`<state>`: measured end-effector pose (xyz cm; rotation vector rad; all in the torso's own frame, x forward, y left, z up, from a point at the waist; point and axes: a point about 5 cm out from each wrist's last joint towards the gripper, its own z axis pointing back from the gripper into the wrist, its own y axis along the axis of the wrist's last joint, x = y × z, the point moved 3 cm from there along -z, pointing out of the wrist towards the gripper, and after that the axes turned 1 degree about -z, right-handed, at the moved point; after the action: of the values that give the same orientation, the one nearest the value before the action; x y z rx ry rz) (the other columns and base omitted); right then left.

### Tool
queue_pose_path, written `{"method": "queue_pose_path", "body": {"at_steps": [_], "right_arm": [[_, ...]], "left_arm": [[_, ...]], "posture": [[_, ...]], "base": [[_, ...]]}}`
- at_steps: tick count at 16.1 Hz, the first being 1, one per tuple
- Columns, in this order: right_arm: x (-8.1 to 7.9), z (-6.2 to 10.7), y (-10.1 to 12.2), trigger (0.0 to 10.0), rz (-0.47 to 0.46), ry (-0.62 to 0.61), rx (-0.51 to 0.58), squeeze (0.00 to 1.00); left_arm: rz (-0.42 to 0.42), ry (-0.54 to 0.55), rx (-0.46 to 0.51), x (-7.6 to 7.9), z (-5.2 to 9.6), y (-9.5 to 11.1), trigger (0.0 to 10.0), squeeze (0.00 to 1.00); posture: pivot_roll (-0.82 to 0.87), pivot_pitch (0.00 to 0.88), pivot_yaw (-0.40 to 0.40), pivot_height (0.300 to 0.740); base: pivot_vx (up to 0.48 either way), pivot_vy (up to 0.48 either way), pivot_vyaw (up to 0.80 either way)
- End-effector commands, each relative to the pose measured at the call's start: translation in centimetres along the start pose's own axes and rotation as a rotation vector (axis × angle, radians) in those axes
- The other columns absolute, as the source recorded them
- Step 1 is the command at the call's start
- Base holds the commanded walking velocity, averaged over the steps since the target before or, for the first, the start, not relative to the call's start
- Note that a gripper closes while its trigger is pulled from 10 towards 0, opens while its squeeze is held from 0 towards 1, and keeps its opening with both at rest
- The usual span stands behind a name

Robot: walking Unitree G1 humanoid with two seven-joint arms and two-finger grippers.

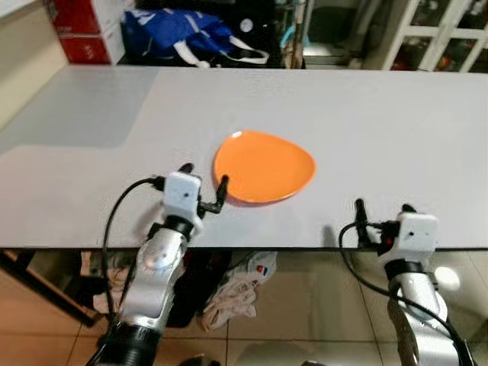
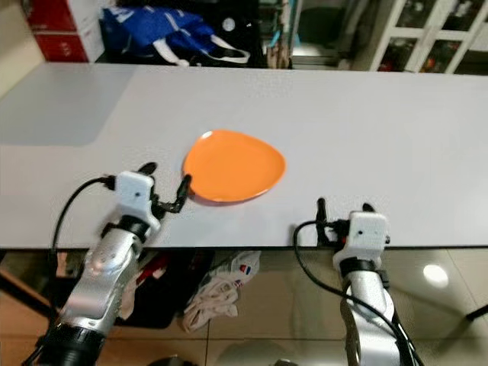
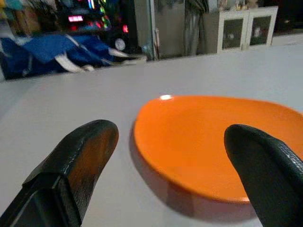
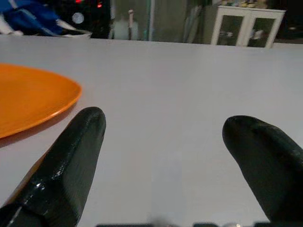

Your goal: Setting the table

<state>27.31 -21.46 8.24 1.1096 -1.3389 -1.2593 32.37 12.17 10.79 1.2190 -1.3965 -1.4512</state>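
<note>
The orange plate (image 1: 264, 166) lies bare on the grey table (image 1: 381, 130), near its front edge. At the plate's 8 o'clock the left gripper (image 1: 203, 186) stands with fingers apart, one fingertip just beside the rim. At 4 o'clock, well apart, the right gripper (image 1: 381, 207) gapes over bare tabletop. A blue bag (image 1: 179, 34) sits beyond the far edge.

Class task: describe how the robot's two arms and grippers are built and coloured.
Both arms are silver metal tubes ending in a white boxy wrist block. The left gripper and right gripper each carry two long black fingers. Black cables loop from each wrist back along the arm.
</note>
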Motion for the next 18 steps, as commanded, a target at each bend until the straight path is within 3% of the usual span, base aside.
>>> {"method": "queue_pose_path", "body": {"at_steps": [1,8,12,18], "right_arm": [[0.3,-0.2,-0.1,10.0,-0.011,-0.020,0.006,0.00],[-0.7,-1.1,0.0,10.0,0.001,0.028,0.008,0.00],[-1.6,-1.2,-0.9,10.0,-0.038,0.041,-0.024,0.00],[-2.5,-1.6,-1.3,10.0,-0.055,0.054,-0.031,0.00]], "left_arm": [[0.014,0.018,-0.048,-0.7,-0.1,-1.0,10.0,0.00],[0.001,0.044,-0.057,-0.8,0.1,-1.0,10.0,0.00],[0.036,0.047,-0.036,-0.7,-0.7,0.2,10.0,0.00],[0.024,0.019,-0.015,-1.0,-1.0,1.3,10.0,0.00]], "posture": [[-0.01,0.000,0.031,0.718],[0.02,0.000,0.000,0.718],[0.05,0.000,-0.019,0.718],[0.06,0.000,0.001,0.718]], "base": [[0.000,0.000,0.00],[0.000,0.000,0.00],[0.000,0.000,0.00],[-0.130,0.415,0.00]]}}
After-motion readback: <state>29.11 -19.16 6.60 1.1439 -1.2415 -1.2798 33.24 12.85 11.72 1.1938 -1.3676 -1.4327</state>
